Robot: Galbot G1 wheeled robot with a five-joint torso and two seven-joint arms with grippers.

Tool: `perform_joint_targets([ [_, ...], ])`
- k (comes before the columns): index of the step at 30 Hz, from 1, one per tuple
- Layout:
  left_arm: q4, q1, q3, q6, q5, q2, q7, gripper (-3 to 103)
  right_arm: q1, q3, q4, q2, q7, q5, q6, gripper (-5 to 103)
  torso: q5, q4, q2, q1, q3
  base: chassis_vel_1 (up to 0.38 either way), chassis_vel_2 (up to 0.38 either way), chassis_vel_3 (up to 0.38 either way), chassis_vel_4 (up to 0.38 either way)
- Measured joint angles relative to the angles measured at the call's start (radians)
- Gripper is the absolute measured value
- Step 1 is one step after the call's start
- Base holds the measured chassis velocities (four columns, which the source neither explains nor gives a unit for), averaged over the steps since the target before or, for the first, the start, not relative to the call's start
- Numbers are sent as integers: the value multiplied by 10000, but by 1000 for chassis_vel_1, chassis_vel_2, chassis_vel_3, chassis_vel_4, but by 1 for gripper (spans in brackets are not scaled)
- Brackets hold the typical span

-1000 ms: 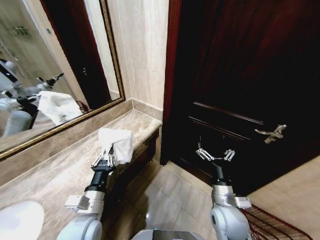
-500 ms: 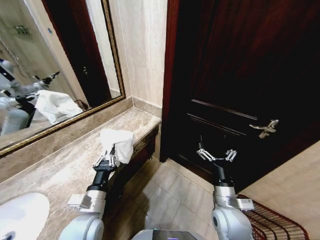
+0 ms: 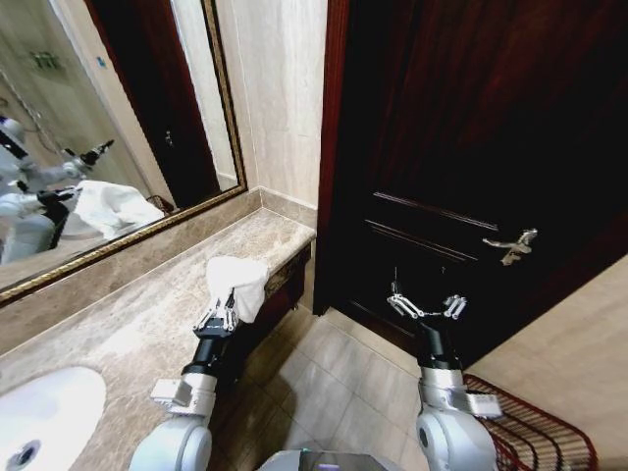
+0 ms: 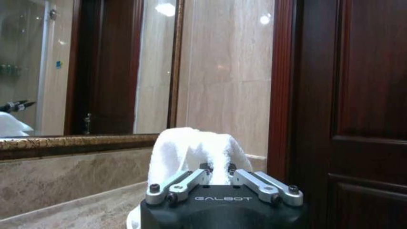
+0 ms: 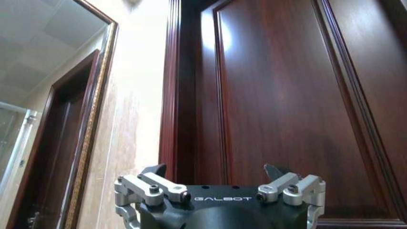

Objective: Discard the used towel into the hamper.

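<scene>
Right tool: sitting low in front of the robot, before the door, fingers spread apart and carrying nothing.
Hamper: standing on the floor at the robot's right, just beside the right arm's base, part of its dark red-brown rim and thin bars showing; well apart from the towel.
Left tool: hanging over the front edge of the surface, fingers clamped together on the towel's lower part.
Towel: bunching up white and crumpled above the left tool, lifted at the surface's end nearest the door.
Handling: looking soft, light and limp, so it is likely drooping and swinging rather than keeping a shape; not fragile, and cloth is unlikely to slip from a firm pinch.
Where to hold: a thick gathered fold, as the left tool is gripping now, seems safer than a loose corner, which could pull free or trail over the hamper's rim.
Door: dark wood, its handle showing beyond the right tool.
Mirror: reflecting the robot and the towel.
</scene>
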Motion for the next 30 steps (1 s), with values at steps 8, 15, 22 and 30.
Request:
perform_joint_targets([
  [8, 469, -182, 351, -142, 529, 0, 205, 6, -52, -32, -96, 0, -14, -51, 113, 100, -1, 0, 0, 0, 0, 0, 0, 0, 0],
  [15, 513, -224, 699, -230, 584, 0, 319, 6, -346, -13, -118, -70, -104, -35, 404, 100, 1, 0, 0, 1, 0, 0, 0, 0, 0],
  [22, 513, -188, 1028, -264, 684, 0, 368, 6, -490, 7, -112, -132, -72, 116, 629, 100, -1, 0, -1, 1, 1, -35, -46, -47, -42],
  [30, 475, -114, 1144, -289, 656, 0, 470, 6, -413, 27, -81, -128, -58, 86, 792, 100, -1, 0, 0, 1, 0, -73, -81, -81, -78],
])
